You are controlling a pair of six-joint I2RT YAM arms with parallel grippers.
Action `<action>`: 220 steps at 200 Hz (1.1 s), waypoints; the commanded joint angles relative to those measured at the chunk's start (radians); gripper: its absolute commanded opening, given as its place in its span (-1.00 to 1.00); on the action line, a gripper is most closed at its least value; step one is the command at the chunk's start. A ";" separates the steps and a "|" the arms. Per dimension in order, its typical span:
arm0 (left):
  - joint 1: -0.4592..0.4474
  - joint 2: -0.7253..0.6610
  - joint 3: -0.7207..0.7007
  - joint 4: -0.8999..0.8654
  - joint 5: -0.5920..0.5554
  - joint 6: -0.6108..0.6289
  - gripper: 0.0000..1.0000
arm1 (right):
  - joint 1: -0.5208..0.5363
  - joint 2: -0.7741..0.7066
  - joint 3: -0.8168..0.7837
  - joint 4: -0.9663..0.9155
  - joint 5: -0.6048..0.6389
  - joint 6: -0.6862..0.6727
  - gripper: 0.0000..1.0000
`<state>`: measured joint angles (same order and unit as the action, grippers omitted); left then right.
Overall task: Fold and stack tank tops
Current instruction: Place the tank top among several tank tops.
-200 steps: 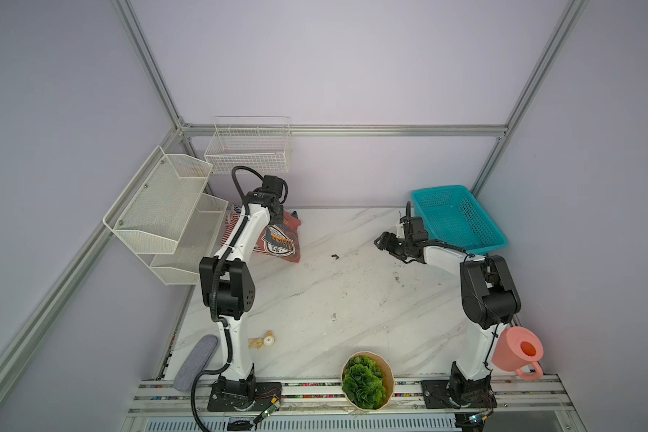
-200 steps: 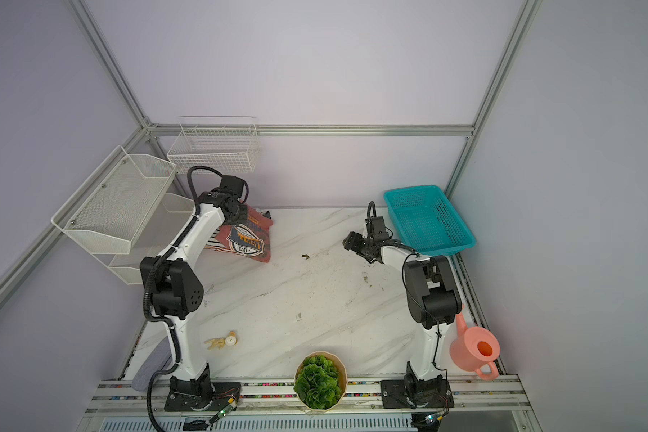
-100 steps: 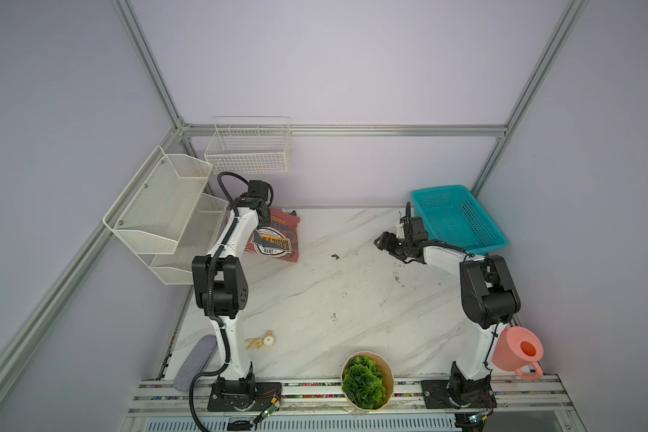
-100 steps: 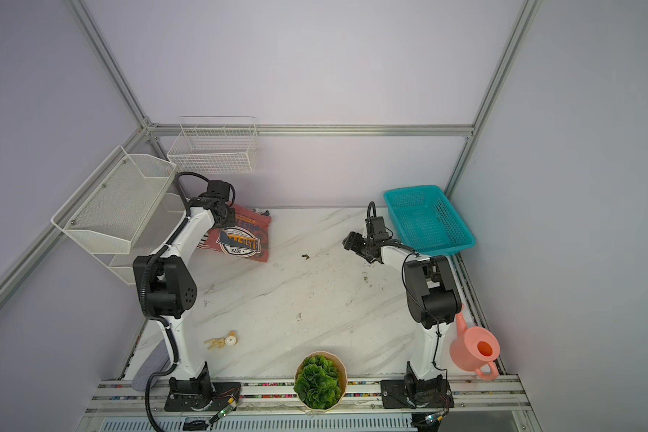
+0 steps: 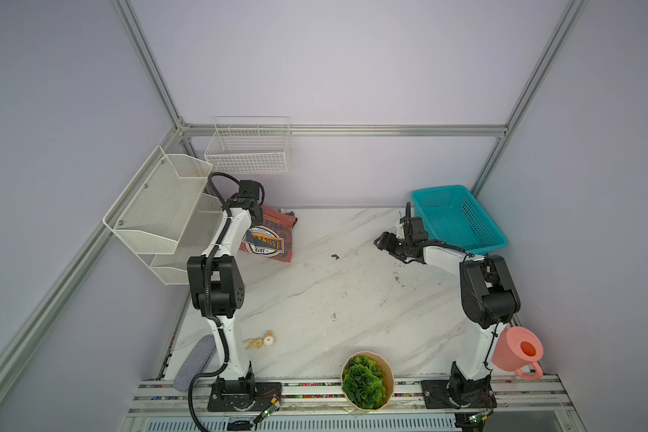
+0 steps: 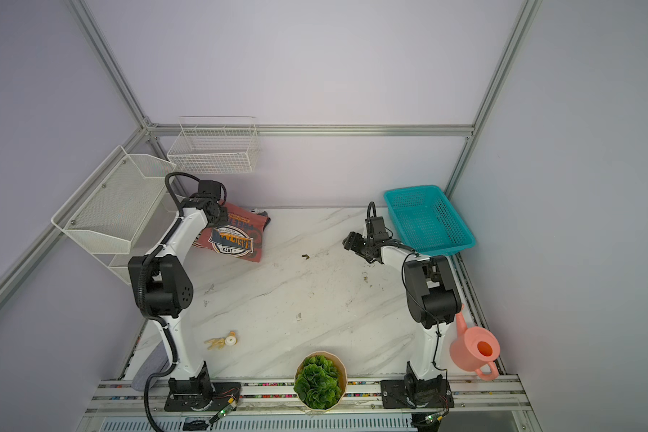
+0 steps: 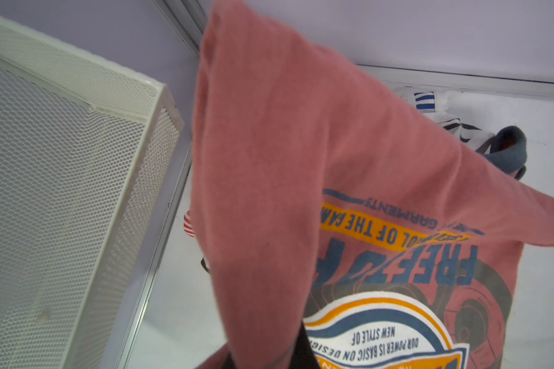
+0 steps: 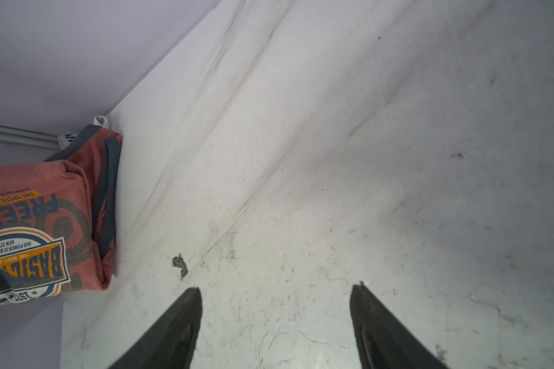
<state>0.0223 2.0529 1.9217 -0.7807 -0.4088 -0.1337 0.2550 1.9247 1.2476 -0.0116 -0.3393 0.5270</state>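
The dusty-red tank top (image 5: 274,241) (image 6: 240,239) with its oval badge lies at the table's back left corner. A fold of the dusty-red top (image 7: 285,159) is lifted and hangs from my left gripper (image 5: 257,217), which is shut on it. The cloth covers the jaws except for a dark fingertip on each side. Under it peek a black-and-white striped top (image 7: 461,129) and a sliver of a red-and-white striped top (image 7: 188,225). My right gripper (image 5: 383,241) (image 8: 275,294) stands open over bare table, far to the right of the pile.
A teal basket (image 5: 457,220) stands at the back right behind the right arm. White mesh racks (image 5: 165,209) and a wire basket (image 5: 249,149) hang on the walls close to the left arm. A plant bowl (image 5: 367,381), pink watering can (image 5: 517,353) and small yellow toy (image 5: 260,341) sit near the front.
My left arm has swung left toward the wall racks with the dusty-red top's edge in its grip. More of the badge now shows. The right arm has not moved.
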 commanded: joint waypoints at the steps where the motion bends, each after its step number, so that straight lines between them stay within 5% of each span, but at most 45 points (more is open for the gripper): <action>1: 0.030 0.013 -0.021 0.076 -0.048 0.014 -1.00 | 0.008 0.008 -0.004 0.001 0.000 0.004 0.53; 12: 0.034 0.026 -0.016 0.075 -0.057 0.010 -0.97 | 0.008 0.008 -0.004 0.000 0.003 0.005 0.52; 28: 0.035 0.035 -0.013 0.075 -0.068 0.001 -0.51 | 0.010 0.007 -0.002 -0.001 0.005 0.006 0.53; 43: 0.034 0.039 -0.008 0.075 -0.070 -0.006 0.16 | 0.012 0.005 0.001 -0.005 0.008 0.007 0.53; 75: 0.034 0.028 0.003 0.075 -0.087 -0.017 0.78 | 0.015 0.004 0.005 -0.009 0.008 0.007 0.52; 161: 0.026 -0.087 0.004 0.071 -0.051 -0.038 1.00 | 0.026 0.005 0.006 0.000 -0.003 0.008 0.52; 220: -0.035 -0.184 -0.068 0.072 0.249 -0.075 1.00 | 0.032 -0.020 0.006 -0.001 -0.021 0.003 0.53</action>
<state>0.0231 1.9289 1.9156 -0.7361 -0.3202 -0.1761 0.2779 1.9247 1.2476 -0.0124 -0.3416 0.5304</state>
